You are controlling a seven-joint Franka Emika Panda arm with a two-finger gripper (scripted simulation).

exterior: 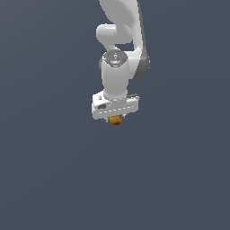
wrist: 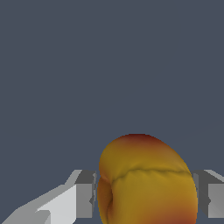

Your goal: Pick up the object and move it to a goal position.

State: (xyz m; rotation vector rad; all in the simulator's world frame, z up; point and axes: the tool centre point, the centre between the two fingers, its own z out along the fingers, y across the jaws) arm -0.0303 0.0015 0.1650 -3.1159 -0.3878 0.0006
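Clearly a risk of slipping

The tool [exterior: 116,117] is closed on the orange-yellow object [wrist: 146,181], which sits between its fingers [wrist: 85,194] under the white arm. The skin is rounded, so I think a fast move could let it roll out.

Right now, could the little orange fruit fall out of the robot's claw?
It might. The fruit is round and smooth, and the claw pinches it only from two sides, with a grey finger on each, so a quick move could let it slip or twist. Much of it bulges past the fingers, so a bump underneath might knock it loose.
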